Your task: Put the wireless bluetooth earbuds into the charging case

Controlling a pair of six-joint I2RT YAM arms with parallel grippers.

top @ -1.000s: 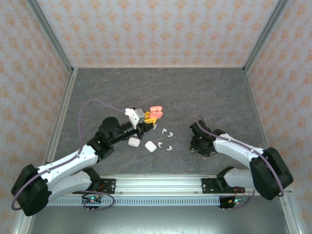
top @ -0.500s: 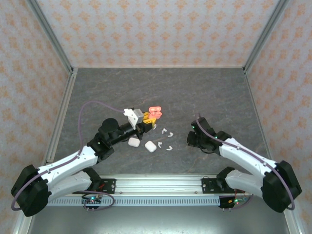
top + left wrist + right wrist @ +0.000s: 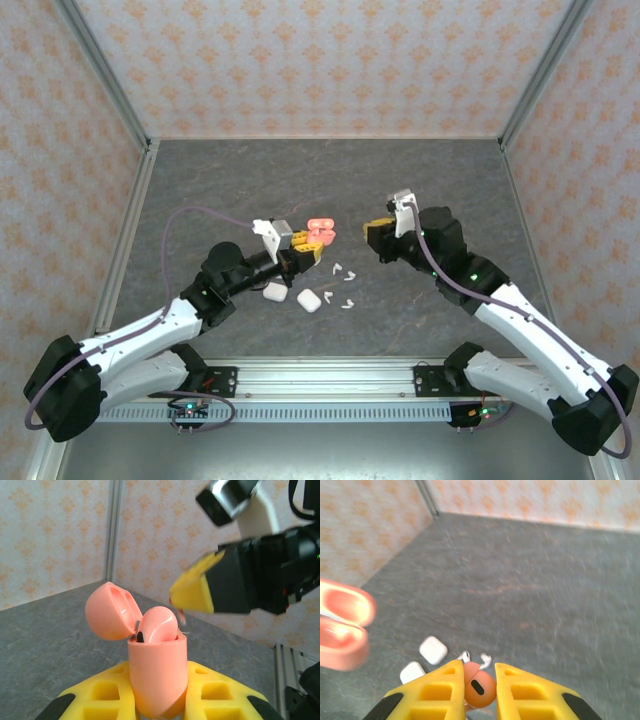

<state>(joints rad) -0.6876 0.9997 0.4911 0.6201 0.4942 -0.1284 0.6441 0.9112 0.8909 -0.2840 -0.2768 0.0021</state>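
Left wrist view: the pink charging case (image 3: 157, 667) stands upright, clamped between the yellow fingers of the left gripper (image 3: 159, 700). Its lid (image 3: 107, 611) is hinged back. One seated pink earbud (image 3: 160, 622) sits in a socket, so half of the pink pair looks done.

In the right wrist view, the right gripper (image 3: 479, 671) is pinched narrow on the second pink earbud (image 3: 480, 687). From the top camera it hangs just right of the case and apart from it. Seating this bud in the free socket and shutting the lid appear to be left.

Several white earbuds (image 3: 345, 272) lie loose on the surface (image 3: 300, 180), near the case on its robot side. Two closed white cases (image 3: 309, 300) lie beside them, and that part of the job seems untouched.
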